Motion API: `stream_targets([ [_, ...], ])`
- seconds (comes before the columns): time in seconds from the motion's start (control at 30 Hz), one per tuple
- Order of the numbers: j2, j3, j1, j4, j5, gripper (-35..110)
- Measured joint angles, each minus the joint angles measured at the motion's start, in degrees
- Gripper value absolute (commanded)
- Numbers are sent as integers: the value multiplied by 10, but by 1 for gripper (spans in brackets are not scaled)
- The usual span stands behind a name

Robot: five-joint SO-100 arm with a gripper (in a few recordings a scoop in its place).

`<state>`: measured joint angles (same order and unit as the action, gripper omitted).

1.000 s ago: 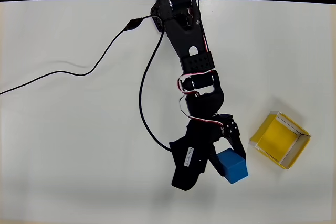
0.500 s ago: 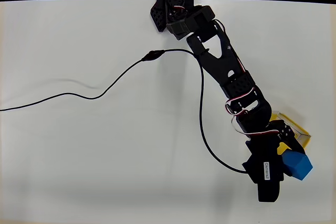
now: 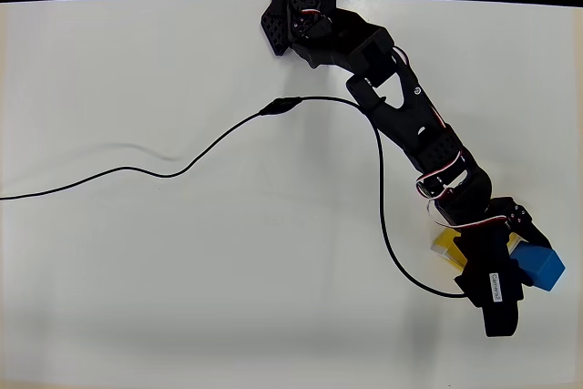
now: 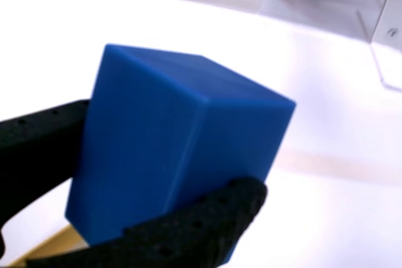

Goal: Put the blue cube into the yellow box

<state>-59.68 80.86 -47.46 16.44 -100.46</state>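
Looking down in overhead view: black arm reaches from its base at top centre diagonally to lower right of the white table. Gripper sits at the arm's far end, near right edge of pic. Blue cube sticks out on the right side of the gripper, pinched by it. Yellow box mostly hidden under the wrist; just a small yellow patch shows at the left side of the gripper, w/ the cube on the opposite side. Can't tell from here if the cube is above the box or past its far wall. Thin black cable runs from left edge across the table, up through a connector, then loops down to the gripper.

Wrist view: cube v. close, tilted, corner edge facing camera. Black fingers clamp it, one at left face, one curling under lower right; jaws closed tight on cube, no gap. Sliver of yellow box visible at bottom left below the cube. Table bright white behind, background blurry.
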Motion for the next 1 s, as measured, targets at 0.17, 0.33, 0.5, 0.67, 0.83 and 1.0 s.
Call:
stream_targets([
  [0.17,17,0,3,2,25,17],
  [0.33,26,0,4,2,42,17],
  [0.5,26,5,4,2,54,18],
  [0.67,25,43,4,2,63,18],
  [0.83,25,75,4,2,73,18],
  [1.0,25,91,4,4,78,19],
])
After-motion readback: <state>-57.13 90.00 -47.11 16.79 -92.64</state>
